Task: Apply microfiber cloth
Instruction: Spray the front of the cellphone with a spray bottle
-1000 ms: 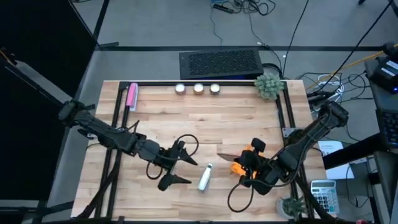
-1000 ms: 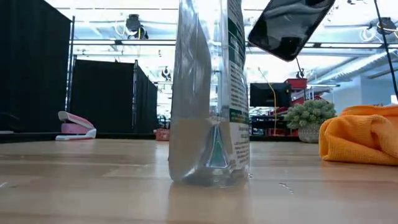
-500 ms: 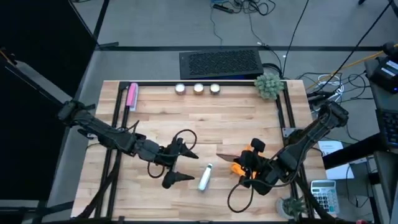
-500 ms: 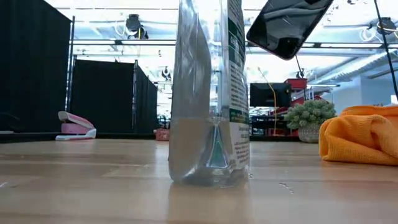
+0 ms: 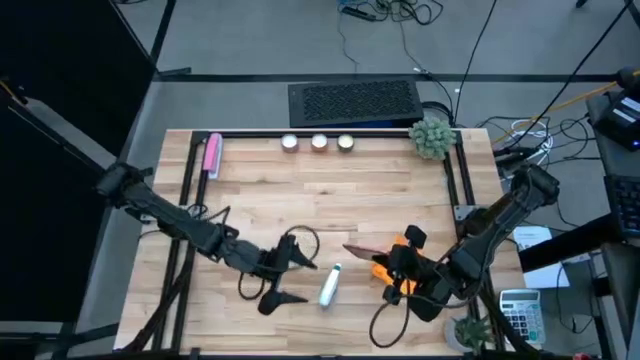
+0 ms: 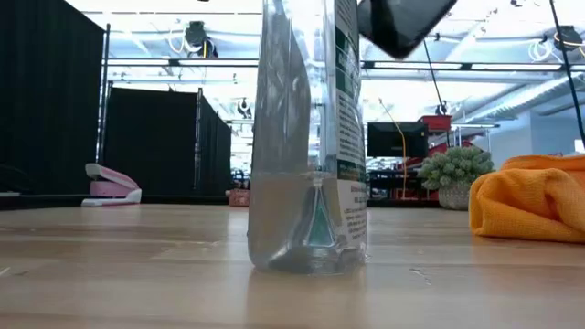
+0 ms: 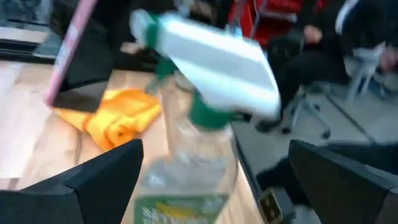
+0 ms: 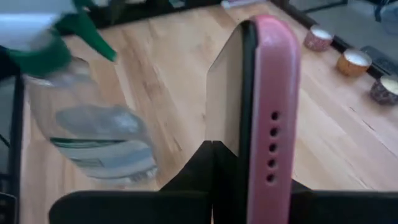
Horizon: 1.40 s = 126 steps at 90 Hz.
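A clear spray bottle (image 5: 330, 285) with a white head and green collar stands upright on the wooden table (image 5: 300, 190). In the low view the bottle (image 6: 306, 137) fills the middle. My left gripper (image 5: 292, 280) is open, its fingers (image 7: 93, 180) just short of the bottle (image 7: 199, 124) on the table's left side. The orange microfiber cloth (image 5: 385, 268) lies bunched on the table to the bottle's right (image 6: 530, 196). Above it my right gripper (image 5: 402, 268) is shut on a smartphone (image 5: 365, 250) in a pink case. My right gripper pinches the smartphone's lower end (image 8: 249, 168) between its two fingers, one on the screen side and one on the back. The phone sticks out past the fingers toward the table's left, edge-on and tilted. It is lifted clear of the table (image 6: 402, 23).
A pink stapler (image 5: 211, 155) lies at the far left. Three small candles (image 5: 319, 142) and a potted plant (image 5: 432, 137) stand along the far edge. Another plant (image 5: 470, 330) stands at the near right corner. Black frame rails (image 5: 455, 180) run along the table's sides.
My left gripper, still open, has shifted a little toward the table's near edge beside the bottle. My right gripper has raised the smartphone somewhat; in the low view it now sits higher and further left. The bottle and the cloth have stayed put.
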Each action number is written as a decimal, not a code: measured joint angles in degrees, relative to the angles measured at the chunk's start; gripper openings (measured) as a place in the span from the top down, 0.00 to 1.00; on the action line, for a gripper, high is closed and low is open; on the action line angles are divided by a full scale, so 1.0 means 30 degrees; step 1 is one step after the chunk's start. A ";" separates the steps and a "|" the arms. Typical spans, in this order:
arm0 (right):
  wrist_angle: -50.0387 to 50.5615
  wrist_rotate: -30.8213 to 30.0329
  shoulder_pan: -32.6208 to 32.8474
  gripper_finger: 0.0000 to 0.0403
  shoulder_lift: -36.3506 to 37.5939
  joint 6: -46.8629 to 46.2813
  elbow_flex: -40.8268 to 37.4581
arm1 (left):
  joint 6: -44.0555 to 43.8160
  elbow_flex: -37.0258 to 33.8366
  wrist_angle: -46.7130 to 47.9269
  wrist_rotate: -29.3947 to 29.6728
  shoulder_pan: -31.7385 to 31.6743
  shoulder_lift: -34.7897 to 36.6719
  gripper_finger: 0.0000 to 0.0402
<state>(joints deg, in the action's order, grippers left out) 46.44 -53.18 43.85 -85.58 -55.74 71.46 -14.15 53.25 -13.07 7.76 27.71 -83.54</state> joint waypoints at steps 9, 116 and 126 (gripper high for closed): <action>0.0003 -0.0599 0.0031 0.98 -0.0582 -0.0438 0.0000 | 0.0962 -0.0015 -0.1803 0.0113 -0.0042 -0.0896 0.04; -0.3746 -0.2910 0.3411 0.98 -0.1428 0.0826 -0.0015 | 0.2487 -0.0022 -0.3968 -0.0921 -0.1089 -0.1664 0.04; -0.4701 -0.3072 0.3117 0.98 -0.1698 0.1965 -0.0015 | 0.2512 -0.0022 -0.3975 -0.0921 -0.1124 -0.1664 0.04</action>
<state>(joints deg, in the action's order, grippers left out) 32.33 -62.39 53.20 -90.67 -49.84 71.42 -6.61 53.19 -24.99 4.99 24.34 -88.53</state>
